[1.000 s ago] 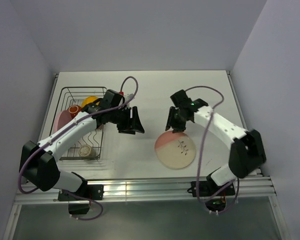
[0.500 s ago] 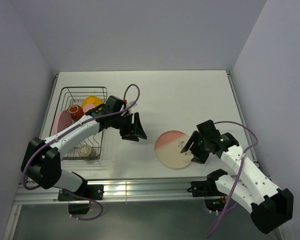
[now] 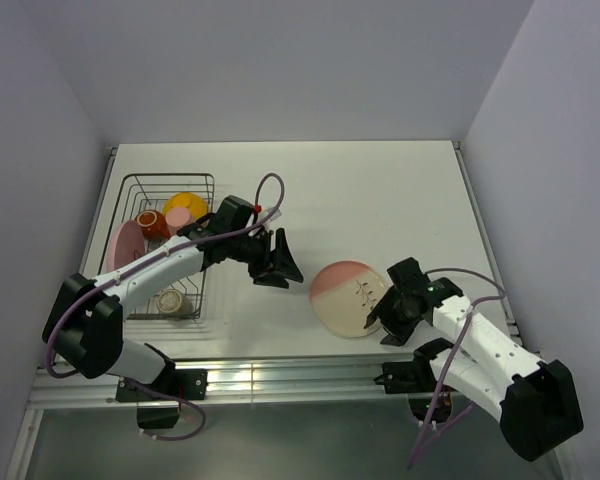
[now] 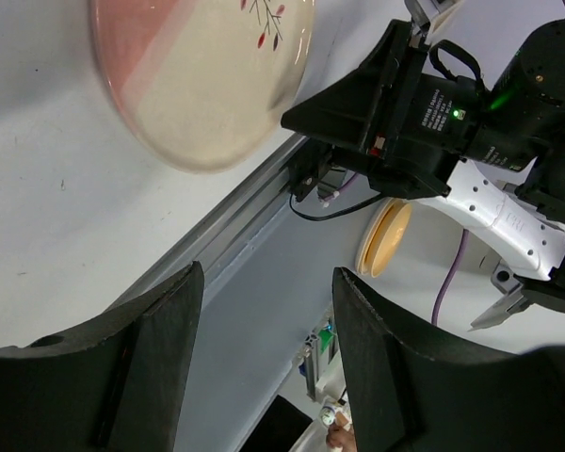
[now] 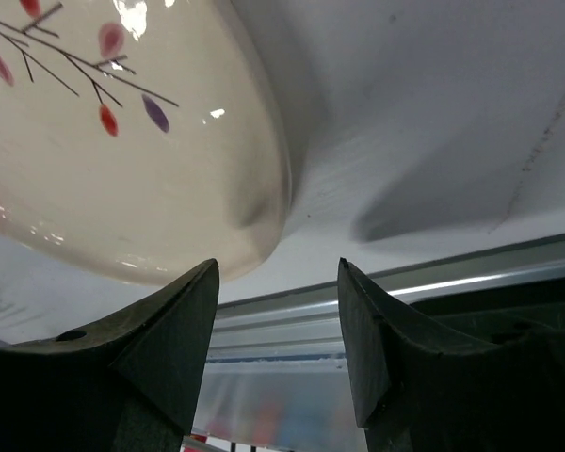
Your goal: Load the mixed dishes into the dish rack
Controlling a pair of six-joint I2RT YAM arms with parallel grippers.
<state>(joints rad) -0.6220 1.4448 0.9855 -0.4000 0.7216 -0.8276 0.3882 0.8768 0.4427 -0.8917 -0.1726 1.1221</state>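
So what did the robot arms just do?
The right gripper swung from the plate's far side round to its near right edge, open. The left gripper slid a little toward the plate. The plate and the dishes in the rack stayed put.

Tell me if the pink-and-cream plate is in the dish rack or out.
Out. The pink-and-cream plate lies flat on the table, right of the dish rack, apart from it.
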